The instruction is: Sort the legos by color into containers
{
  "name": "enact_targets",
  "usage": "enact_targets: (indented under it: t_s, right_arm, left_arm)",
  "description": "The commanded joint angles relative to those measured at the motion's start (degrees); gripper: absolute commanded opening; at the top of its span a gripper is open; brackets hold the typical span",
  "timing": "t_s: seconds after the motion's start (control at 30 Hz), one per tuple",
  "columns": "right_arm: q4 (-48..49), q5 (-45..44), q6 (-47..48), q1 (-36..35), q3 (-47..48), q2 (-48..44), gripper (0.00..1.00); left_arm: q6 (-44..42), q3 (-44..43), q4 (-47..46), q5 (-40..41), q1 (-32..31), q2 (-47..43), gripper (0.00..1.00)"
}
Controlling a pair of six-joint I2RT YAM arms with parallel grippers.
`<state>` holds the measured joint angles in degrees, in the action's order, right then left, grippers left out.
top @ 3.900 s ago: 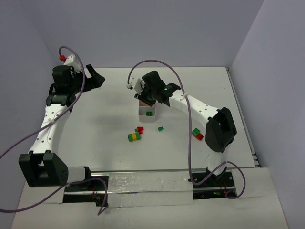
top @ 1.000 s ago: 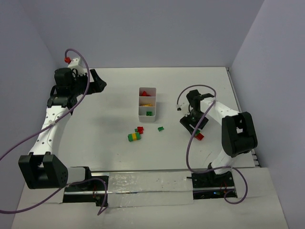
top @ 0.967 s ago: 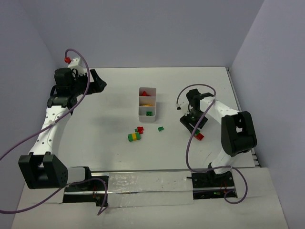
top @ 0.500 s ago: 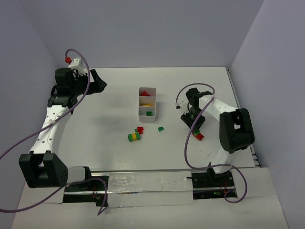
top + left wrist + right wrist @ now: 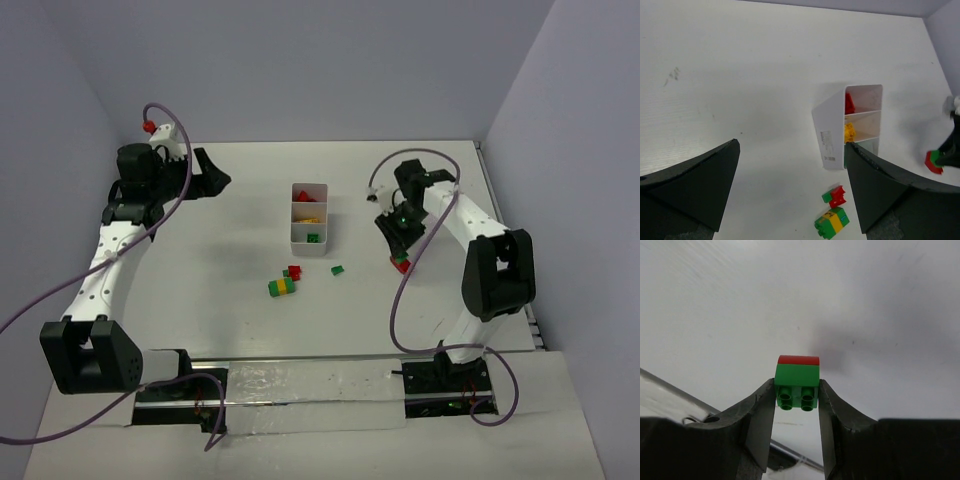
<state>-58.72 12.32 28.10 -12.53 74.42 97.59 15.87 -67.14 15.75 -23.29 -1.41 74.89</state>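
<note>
My right gripper (image 5: 400,258) (image 5: 797,390) is shut on a green-and-red lego stack (image 5: 797,381) (image 5: 401,264) and holds it above the table, right of the white three-compartment tray (image 5: 309,232) (image 5: 832,135). The tray holds red, yellow and green bricks, one colour per compartment. On the table in front of the tray lie a green-yellow stack (image 5: 282,287) (image 5: 831,223), a red-green pair (image 5: 293,272) (image 5: 834,196) and a single green brick (image 5: 338,270). My left gripper (image 5: 222,180) is open and empty at the far left, well away from the bricks.
Walls close the table at the back and both sides. A cable (image 5: 395,320) loops from my right arm over the table's right part. The table's front edge carries a metal rail (image 5: 310,385).
My right gripper came from over the tray to the green-red stack at the right, shut on it and lifted it toward the back. The left arm barely moved.
</note>
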Motion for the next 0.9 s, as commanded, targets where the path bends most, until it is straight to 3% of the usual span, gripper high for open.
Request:
enact_targets:
  t_s: [0.0,0.13,0.23,0.53,0.87]
  right_arm:
    - [-1.23,20.98,-5.25,0.06,13.7,-5.25,0.0]
    - [0.06,37.91,-11.15,-1.47,21.32,-4.47,0.0]
    - [0.91,45.34,-13.25,-4.53,23.92,-3.65,0.0]
    - [9.66,48.79,-20.29,-13.16,22.03,-7.45,0.0]
    - [9.59,52.77,-20.39,-13.66,21.94,-8.94,0.0]
  left_arm:
    - [1.12,2.57,-7.06,-18.55,-0.82,-3.08,0.96]
    - [3.55,3.65,-11.26,-29.94,-4.09,-3.22,0.95]
    - [3.56,2.71,-11.54,-33.59,-8.36,-2.9,0.94]
    - [5.77,1.64,-13.41,-37.21,-21.16,0.15,0.9]
    - [10.17,3.77,-19.44,-40.49,-24.4,1.78,0.84]
